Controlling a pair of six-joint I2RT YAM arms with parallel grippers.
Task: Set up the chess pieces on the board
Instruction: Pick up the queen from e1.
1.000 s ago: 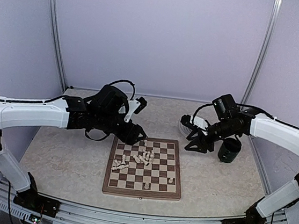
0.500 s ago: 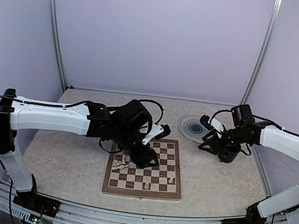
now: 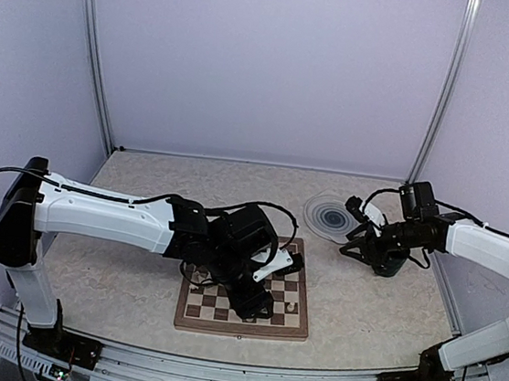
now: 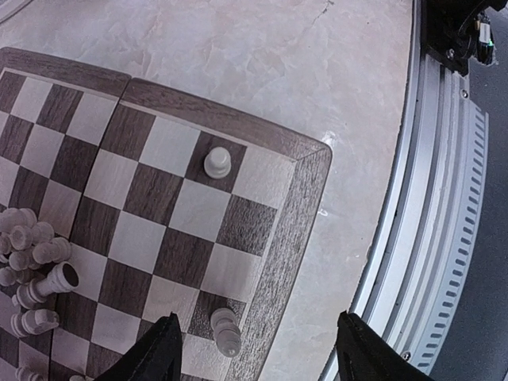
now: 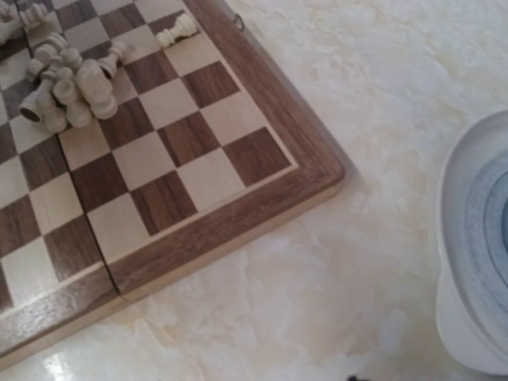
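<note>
The board (image 3: 212,320) lies at the near middle of the table, largely under my left arm. In the left wrist view the board (image 4: 274,262) carries two upright pale chess pieces, one (image 4: 217,163) near its corner and one (image 4: 226,331) on an edge square, just inside my left finger. A pile of fallen pieces (image 4: 32,254) lies at the left. My left gripper (image 4: 258,353) is open and empty above the board's edge; it also shows in the top view (image 3: 258,307). My right gripper (image 3: 355,245) is off the board to the right, open and empty. The right wrist view shows the pile (image 5: 67,87).
A round grey-ringed plate (image 3: 330,217) sits beyond the board's far right corner, and its rim shows in the right wrist view (image 5: 464,262). A black cup (image 3: 391,260) stands beside my right gripper. The metal rail (image 4: 444,198) runs along the table's near edge.
My left arm has swung from the board's far left corner across to its near right part. My right arm has pulled back to the right, towards the black cup.
</note>
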